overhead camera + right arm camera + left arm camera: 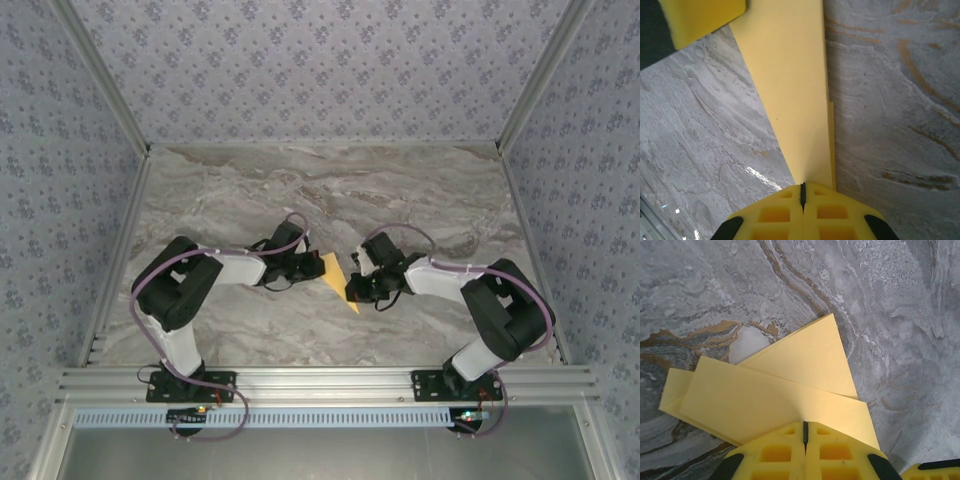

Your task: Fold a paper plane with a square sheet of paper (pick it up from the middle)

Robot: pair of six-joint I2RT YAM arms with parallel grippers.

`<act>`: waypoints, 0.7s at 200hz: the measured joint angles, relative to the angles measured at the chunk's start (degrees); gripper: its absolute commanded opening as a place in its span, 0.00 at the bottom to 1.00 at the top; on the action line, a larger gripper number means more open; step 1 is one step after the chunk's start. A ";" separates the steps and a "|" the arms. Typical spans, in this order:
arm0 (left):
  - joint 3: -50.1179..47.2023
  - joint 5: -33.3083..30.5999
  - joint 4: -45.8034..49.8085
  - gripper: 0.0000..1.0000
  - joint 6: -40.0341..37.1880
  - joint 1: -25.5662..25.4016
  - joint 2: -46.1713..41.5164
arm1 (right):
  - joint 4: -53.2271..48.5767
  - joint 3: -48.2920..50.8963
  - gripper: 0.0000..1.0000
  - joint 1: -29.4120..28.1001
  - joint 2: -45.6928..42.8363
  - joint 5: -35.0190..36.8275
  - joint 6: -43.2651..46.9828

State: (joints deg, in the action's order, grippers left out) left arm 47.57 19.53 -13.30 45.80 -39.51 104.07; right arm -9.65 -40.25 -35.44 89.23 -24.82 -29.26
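Pinching the folded yellow paper [790, 390] from opposite sides, both end effectors are clamped on it. The left end effector [805, 429] grips its layered edge, and the right end effector [802, 189] grips a narrow tapering end. The paper sits between them over the middle of the marble surface [250, 190].

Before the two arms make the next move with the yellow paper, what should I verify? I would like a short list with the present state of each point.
1. The left pincer is shut on the paper: ok.
2. The right pincer is shut on the paper: ok.
3. The paper lies in flat folded layers, with no tear seen: ok.
4. The paper is lifted off the table: cannot tell.
5. The paper has the finished plane shape: cannot tell.
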 measured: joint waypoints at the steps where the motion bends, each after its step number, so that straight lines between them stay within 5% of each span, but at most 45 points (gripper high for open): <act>1: 0.00 0.00 0.00 0.06 0.00 0.00 0.00 | -0.02 -0.11 0.00 0.00 0.00 0.00 0.04; 140: 4.63 -3.02 7.06 0.02 -0.22 -0.48 1.25 | 3.65 -8.15 0.00 -0.52 10.19 -1.51 2.14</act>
State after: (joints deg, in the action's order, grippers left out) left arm 52.21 16.51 -6.24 45.58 -39.99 105.32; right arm -6.00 -48.40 -35.97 99.42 -26.33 -27.11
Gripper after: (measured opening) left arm 0.062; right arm 0.042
